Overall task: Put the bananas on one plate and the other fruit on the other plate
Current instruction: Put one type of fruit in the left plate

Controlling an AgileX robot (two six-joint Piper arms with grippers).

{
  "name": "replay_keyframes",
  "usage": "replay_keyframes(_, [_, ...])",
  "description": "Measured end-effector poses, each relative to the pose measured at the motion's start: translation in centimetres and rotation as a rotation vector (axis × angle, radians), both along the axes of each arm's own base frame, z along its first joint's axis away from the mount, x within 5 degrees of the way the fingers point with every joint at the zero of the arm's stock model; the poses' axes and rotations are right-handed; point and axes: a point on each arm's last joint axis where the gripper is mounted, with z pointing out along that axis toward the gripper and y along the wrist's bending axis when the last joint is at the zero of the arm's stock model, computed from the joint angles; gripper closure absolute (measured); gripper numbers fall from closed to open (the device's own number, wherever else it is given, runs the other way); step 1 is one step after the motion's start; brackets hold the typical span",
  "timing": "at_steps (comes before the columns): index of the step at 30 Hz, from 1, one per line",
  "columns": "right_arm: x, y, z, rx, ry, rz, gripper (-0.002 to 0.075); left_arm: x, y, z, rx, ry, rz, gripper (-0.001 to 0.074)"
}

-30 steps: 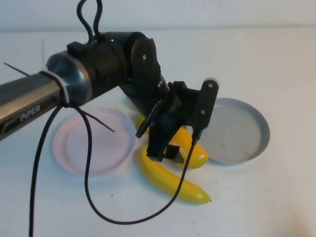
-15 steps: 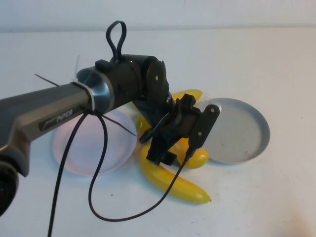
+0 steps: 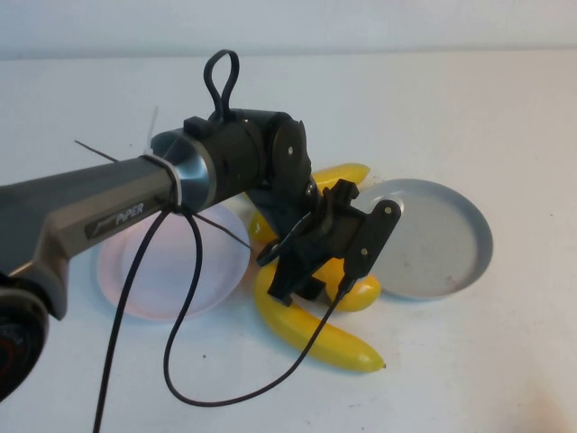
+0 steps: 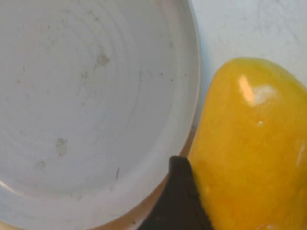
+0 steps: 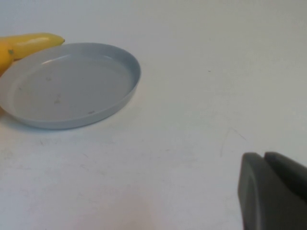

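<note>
- High view is showing the left gripper [image 3: 311,271] reaching down into the fruit cluster between the pale pink plate [image 3: 126,271] and the grey-blue plate [image 3: 460,244].
- Its fingers are standing spread around a plump mango-like fruit [image 3: 359,290]; one black finger [image 4: 178,201] is lying against the fruit's skin in the left wrist view. Whether the grip is closed yet cannot be told.
- The right gripper [image 5: 273,191] is sitting parked, well apart from the fruit, with its fingers pressed together.
- Progress, as a judgement: the task is standing at its start. Both plates are lying empty, with no fruit sorted.
- One banana [image 3: 315,334] is lying on the tabletop [image 3: 505,361] in front of the cluster; another yellow banana [image 3: 347,173] is showing behind the left arm. The second mango-like fruit is not clearly visible under the arm.
- The held-at fruit is lying just beside the grey-blue plate's rim, touching or nearly so.
- Open room: the tabletop to the right of and in front of the plates is free for travel; the cluster itself is crowded, so a lift straight up would likely be the safest exit.
</note>
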Motion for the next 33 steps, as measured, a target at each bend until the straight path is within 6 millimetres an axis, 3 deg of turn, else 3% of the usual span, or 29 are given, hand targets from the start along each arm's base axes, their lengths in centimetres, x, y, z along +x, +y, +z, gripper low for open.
replay_keyframes(13, [0.0,0.0,0.0,0.000,0.000,0.000,0.0743,-0.3,0.3,1.8,-0.034,-0.004,0.071,0.0232])
replay_keyframes(16, [0.0,0.0,0.0,0.000,0.000,0.000,0.0743,-0.6,0.5,3.3,-0.074,0.012,0.171,0.0232])
replay_keyframes(20, [0.0,0.0,0.0,0.000,0.000,0.000,0.0743,-1.3,1.5,6.9,-0.154,0.024,0.369,0.0232])
replay_keyframes(23, [0.0,0.0,0.0,0.000,0.000,0.000,0.0743,-1.5,3.1,9.4,-0.235,0.080,0.619,0.0232])
replay_keyframes(27, [0.0,0.0,0.0,0.000,0.000,0.000,0.0743,-0.1,7.3,11.1,-0.357,0.213,1.060,0.0232])
replay_keyframes(30, [0.0,0.0,0.0,0.000,0.000,0.000,0.0743,1.0,11.0,10.1,-0.379,0.305,1.357,0.0232])
replay_keyframes(33, [0.0,0.0,0.0,0.000,0.000,0.000,0.0743,1.8,14.3,8.2,-0.354,0.324,1.524,0.0232])
